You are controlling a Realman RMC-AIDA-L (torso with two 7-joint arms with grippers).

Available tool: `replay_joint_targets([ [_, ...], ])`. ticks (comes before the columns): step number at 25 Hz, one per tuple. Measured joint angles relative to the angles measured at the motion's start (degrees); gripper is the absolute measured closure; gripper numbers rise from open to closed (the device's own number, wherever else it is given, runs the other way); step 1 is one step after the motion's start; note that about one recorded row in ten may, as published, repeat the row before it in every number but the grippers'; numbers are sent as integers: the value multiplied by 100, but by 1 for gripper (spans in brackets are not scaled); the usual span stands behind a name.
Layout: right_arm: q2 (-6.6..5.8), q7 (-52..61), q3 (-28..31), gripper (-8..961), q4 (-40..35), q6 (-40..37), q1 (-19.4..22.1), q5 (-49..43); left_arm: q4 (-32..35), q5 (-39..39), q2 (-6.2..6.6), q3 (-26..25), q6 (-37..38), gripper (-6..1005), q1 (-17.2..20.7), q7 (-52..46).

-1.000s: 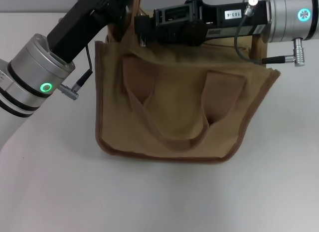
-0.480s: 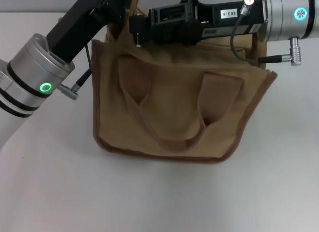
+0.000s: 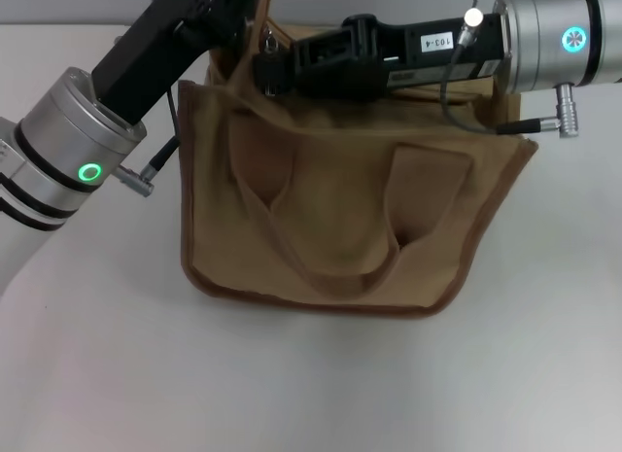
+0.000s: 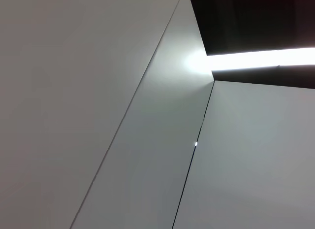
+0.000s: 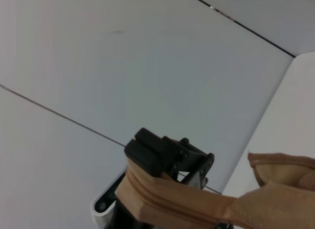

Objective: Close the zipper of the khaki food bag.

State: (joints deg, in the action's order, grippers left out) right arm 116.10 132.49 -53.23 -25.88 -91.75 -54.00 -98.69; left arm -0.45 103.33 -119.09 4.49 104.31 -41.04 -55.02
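Khaki food bag (image 3: 340,209): soft, floppy canvas; left gripper (image 5: 170,157) pinches its far-left corner, so you pull the zipper (image 5: 182,205) taut; right gripper (image 3: 277,68) fingers unreadable.

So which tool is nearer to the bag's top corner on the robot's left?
Left. The left tool is right at that corner of the bag, against the fabric. The right tool reaches across the bag's top from the right and ends just inward of the corner.

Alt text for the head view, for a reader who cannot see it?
A khaki food bag stands on a white table, strap handles hanging down its front. Both arms reach over its top edge: the left hand at its left corner, the right hand beside it.
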Motion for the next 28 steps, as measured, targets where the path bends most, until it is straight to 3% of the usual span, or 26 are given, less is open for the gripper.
replay_joint_targets([
  [11, 13, -161, -4, 945, -8, -37, 37, 26, -25, 3, 7, -4, -6, 978, -2, 0],
  [18, 11, -282, 45, 948, -29, -171, 130, 35, -25, -2, 8, -18, -54, 971, 49, 13],
  [28, -83, -329, 99, 948, -72, -255, 399, 52, 10, -35, 27, -128, -124, 961, 262, 17],
])
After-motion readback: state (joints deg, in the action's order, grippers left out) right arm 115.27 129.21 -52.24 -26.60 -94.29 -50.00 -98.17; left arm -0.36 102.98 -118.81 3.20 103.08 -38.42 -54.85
